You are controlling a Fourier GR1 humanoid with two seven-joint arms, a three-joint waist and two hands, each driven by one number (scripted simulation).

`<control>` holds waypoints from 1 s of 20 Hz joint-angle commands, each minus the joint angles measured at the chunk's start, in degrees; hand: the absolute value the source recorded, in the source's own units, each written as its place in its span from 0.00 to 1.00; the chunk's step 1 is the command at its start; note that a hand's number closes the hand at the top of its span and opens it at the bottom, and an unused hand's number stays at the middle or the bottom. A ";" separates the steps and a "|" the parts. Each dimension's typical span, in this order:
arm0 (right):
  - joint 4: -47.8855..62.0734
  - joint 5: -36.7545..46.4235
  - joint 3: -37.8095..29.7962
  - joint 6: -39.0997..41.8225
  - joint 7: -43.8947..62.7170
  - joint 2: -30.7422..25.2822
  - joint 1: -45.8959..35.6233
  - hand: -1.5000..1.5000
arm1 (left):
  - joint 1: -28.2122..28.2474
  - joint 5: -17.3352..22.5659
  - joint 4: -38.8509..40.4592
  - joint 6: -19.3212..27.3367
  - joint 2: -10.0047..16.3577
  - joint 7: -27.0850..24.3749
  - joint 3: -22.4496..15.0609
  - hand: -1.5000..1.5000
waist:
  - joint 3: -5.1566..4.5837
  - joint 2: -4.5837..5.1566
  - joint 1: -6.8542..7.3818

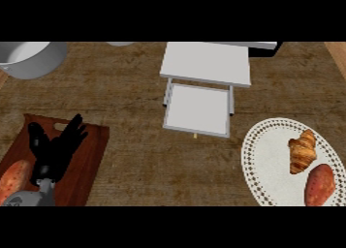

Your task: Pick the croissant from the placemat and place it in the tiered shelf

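A golden-brown croissant [303, 150] lies on the white round lace-edged placemat [270, 164] at the right. Beside it on the mat rests an orange-red sweet potato [320, 184]. The white tiered shelf [204, 87] stands at the top centre, its upper tier [206, 63] behind the lower tray [196, 109]. My left hand [55, 147] shows at the lower left, open, fingers spread upward, over a wooden cutting board, far from the croissant. No right hand appears in the view.
A dark wooden cutting board [86, 160] at the lower left carries another sweet potato [12, 181]. A grey metal pot [28, 58] sits at the top left. Light wooden edges [343, 58] border the counter at both sides.
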 commanded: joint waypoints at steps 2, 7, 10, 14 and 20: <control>3.09 9.09 6.15 -1.58 18.09 -4.34 -11.70 0.00 | -5.54 0.06 5.54 -1.29 0.17 0.70 2.09 0.50 | -0.20 0.49 0.29; 10.21 11.03 9.53 3.94 24.76 -3.12 -20.97 0.00 | -3.95 -1.03 1.25 0.47 -0.58 3.49 1.53 0.50 | -0.10 0.13 -0.21; 15.10 10.96 11.84 6.15 25.36 -1.42 -25.98 0.00 | -4.60 -0.94 4.10 -1.27 -0.51 2.15 2.49 0.50 | -0.10 0.14 -0.27; 16.69 16.39 18.07 6.64 26.71 2.75 -27.22 0.00 | -3.68 -2.53 4.73 0.20 -2.26 1.26 2.18 0.50 | -0.10 0.02 -0.66; 19.98 19.67 17.26 6.53 28.97 5.65 -26.91 0.00 | -0.18 -2.00 0.59 -1.51 -1.32 1.61 3.01 0.50 | -0.08 -0.15 -0.86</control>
